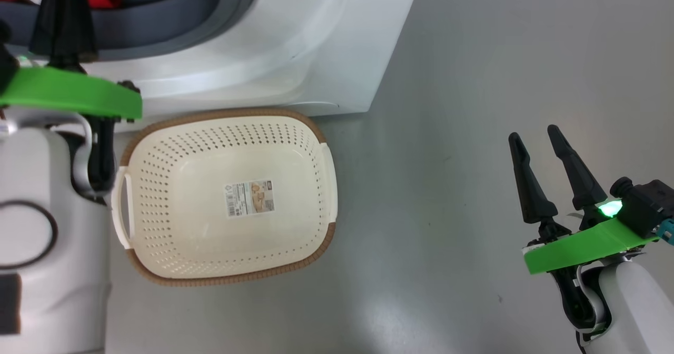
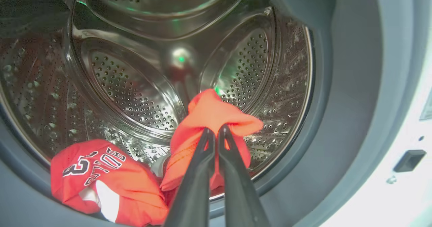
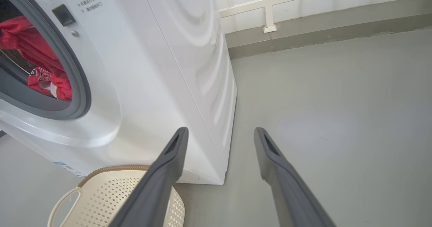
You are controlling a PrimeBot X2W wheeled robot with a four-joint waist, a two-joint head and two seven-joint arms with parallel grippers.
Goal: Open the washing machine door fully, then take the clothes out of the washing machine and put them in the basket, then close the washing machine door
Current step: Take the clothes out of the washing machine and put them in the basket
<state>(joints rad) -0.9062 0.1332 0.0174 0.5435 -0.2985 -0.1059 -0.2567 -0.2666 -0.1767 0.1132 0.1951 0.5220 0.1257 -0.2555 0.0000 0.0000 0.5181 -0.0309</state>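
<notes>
Your left gripper is clamped on a fold of red garment, fingers nearly together, inside the perforated steel drum; the left wrist view gives you that. The same view has a red jersey with white-edged black "BULLS 23" print, lying low at the drum's front edge by the grey rubber gasket, just beside the pinched piece. In the head view the grip itself is hidden: you get dark fingers at the opening of the big white washing machine, some red past them. That view does give you the cream perforated plastic basket with its brown woven-look rim, on the grey floor right at the machine's front, sticker in its bottom. Your right gripper hangs wide open over the floor, well apart from the basket. The right wrist view adds a side angle: red cloth in the opening, basket corner below.
</notes>
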